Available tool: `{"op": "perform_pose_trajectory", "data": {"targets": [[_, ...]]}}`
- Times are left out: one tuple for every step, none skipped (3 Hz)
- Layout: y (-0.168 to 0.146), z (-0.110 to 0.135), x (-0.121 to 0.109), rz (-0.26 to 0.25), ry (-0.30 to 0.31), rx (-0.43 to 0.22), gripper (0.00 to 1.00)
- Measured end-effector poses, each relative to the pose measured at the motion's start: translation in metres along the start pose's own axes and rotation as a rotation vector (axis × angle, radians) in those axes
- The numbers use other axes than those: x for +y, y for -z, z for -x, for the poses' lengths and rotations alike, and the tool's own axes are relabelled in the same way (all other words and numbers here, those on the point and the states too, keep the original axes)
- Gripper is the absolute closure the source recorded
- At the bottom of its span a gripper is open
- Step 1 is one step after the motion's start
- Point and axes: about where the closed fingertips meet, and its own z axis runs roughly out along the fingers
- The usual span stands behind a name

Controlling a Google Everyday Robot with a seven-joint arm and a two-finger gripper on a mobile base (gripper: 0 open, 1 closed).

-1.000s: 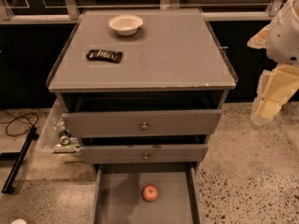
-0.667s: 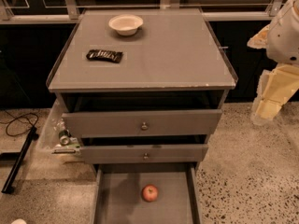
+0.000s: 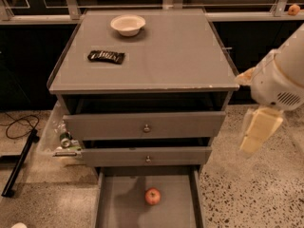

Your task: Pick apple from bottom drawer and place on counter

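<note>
The apple (image 3: 152,196), small and red, lies on the grey floor of the open bottom drawer (image 3: 116,203), near its middle. The counter (image 3: 166,51) is the flat grey top of the cabinet above. My gripper (image 3: 258,132), a cream-coloured part hanging below the white arm (image 3: 280,82), is in the air to the right of the cabinet, level with the two upper drawers. It is well above and to the right of the apple and holds nothing that I can see.
A white bowl (image 3: 128,24) and a dark snack bar (image 3: 106,56) lie on the counter. The two upper drawers (image 3: 145,126) are slightly pulled out. A tiny orange fruit (image 3: 294,9) sits on the far ledge. Cans and clutter (image 3: 64,141) lie left of the cabinet.
The arm and gripper have moved down and a little left, closer to the cabinet's right side. The apple and the drawers have not moved.
</note>
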Motion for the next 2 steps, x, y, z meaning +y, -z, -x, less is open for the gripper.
{"op": "perform_pose_trajectory", "data": {"targets": [[-0.055, -0.009, 0.019, 0.041, 0.001, -0.069, 0.0], [-0.114, -0.026, 0.037, 0.08, -0.01, -0.151, 0.0]]}}
